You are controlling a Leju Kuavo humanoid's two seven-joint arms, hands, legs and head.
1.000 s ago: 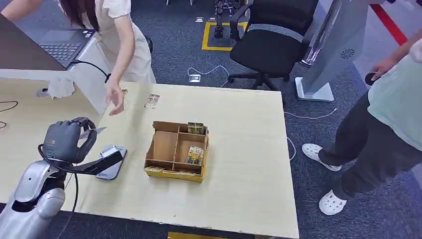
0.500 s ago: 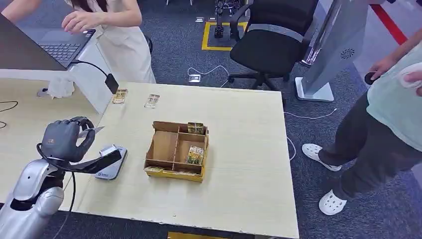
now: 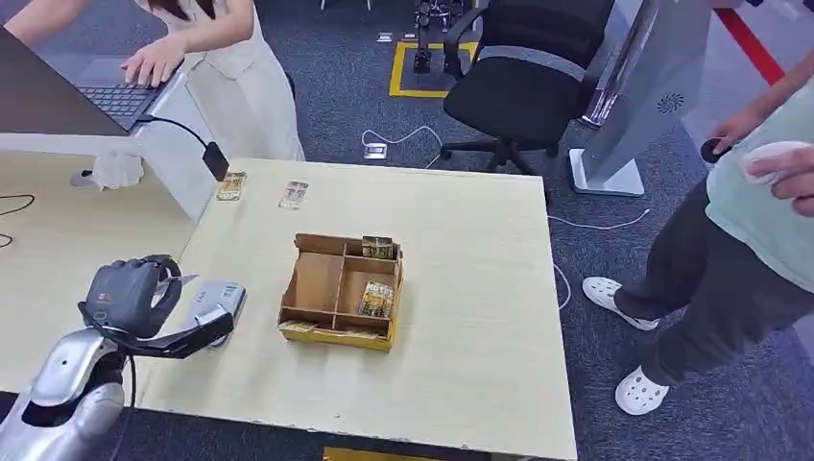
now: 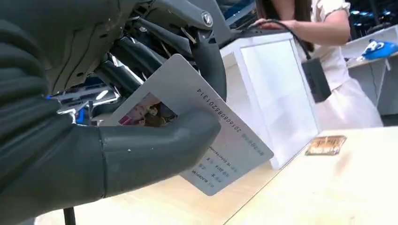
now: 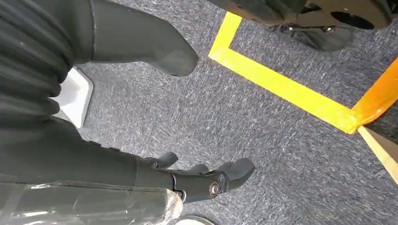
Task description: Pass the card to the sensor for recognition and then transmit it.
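The robot's dark grey left hand [image 3: 128,298] holds a pale grey plastic card printed with a small photo and a row of digits [image 4: 202,126], pinched between the thick thumb and the darker fingers [image 4: 209,56]. In the head view the card's edge shows at the hand, just beside the small silver-grey card sensor [image 3: 216,300] lying on the light wooden table [image 3: 461,288]. Whether the card is directly over the sensor face cannot be told.

The right hand [image 5: 206,180] hangs over grey carpet, its fingers loosely apart and holding nothing.

Judged progress: the card is in hand and brought to the sensor, so the presenting step appears under way. Recognition cannot be confirmed. The handing-on is still to be done.

A brown compartmented cardboard tray [image 3: 317,283] holding a few printed cards stands near the sensor. A person in a pale top [image 3: 240,67] types at a laptop [image 3: 110,96] beyond the table.
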